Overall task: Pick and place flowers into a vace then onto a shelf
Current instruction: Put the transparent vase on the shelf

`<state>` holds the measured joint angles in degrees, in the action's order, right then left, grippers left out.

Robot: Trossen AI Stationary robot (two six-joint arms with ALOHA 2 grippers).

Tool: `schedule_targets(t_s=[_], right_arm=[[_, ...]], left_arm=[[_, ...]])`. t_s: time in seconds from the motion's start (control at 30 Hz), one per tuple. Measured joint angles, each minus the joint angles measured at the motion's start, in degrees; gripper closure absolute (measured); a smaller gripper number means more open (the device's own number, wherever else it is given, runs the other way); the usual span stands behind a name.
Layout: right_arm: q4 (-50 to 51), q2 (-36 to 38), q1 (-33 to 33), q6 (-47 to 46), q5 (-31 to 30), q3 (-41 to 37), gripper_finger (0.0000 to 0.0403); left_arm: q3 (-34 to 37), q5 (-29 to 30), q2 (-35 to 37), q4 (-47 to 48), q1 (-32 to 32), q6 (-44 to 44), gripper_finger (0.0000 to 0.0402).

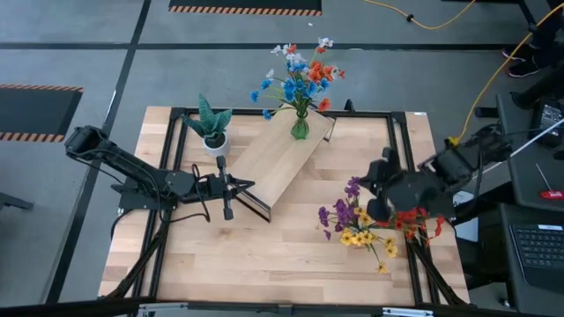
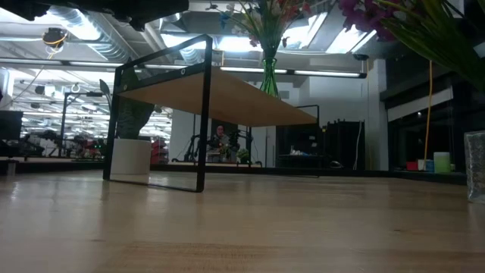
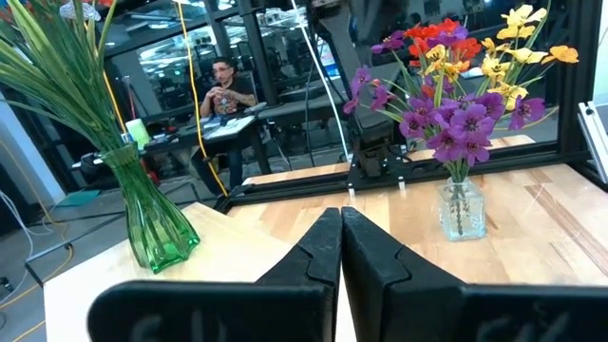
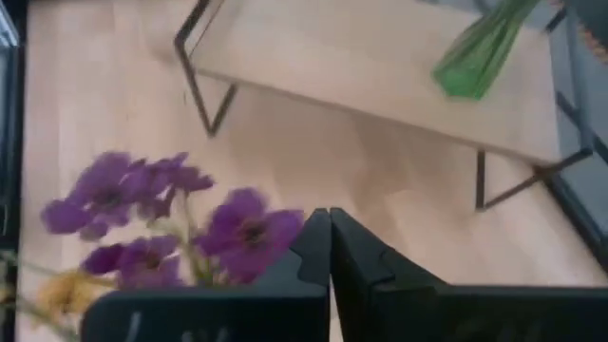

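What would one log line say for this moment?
green vase: on shelf, blue-red flowers in | purple-yellow flowers: clear vase, table | left claw: shut, by shelf | right claw: shut, over purple flowers

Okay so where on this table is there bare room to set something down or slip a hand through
The widest bare stretch of table runs along the near edge, below the shelf and left gripper. Another patch lies between the shelf's lower corner and the purple and yellow flowers. It is crowded around the white plant pot and around the right gripper by those flowers.
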<state>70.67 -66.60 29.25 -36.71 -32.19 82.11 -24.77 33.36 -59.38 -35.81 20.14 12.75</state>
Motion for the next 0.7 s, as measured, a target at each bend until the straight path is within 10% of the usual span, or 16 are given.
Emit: schedule_targets(t_s=[0.7], right_arm=[[8.7, -23.0, 27.2, -33.8, -6.8, 21.1, 0.0402]], left_arm=[[0.0, 0.0, 0.0, 0.0, 0.0, -3.2, 0.0397]])
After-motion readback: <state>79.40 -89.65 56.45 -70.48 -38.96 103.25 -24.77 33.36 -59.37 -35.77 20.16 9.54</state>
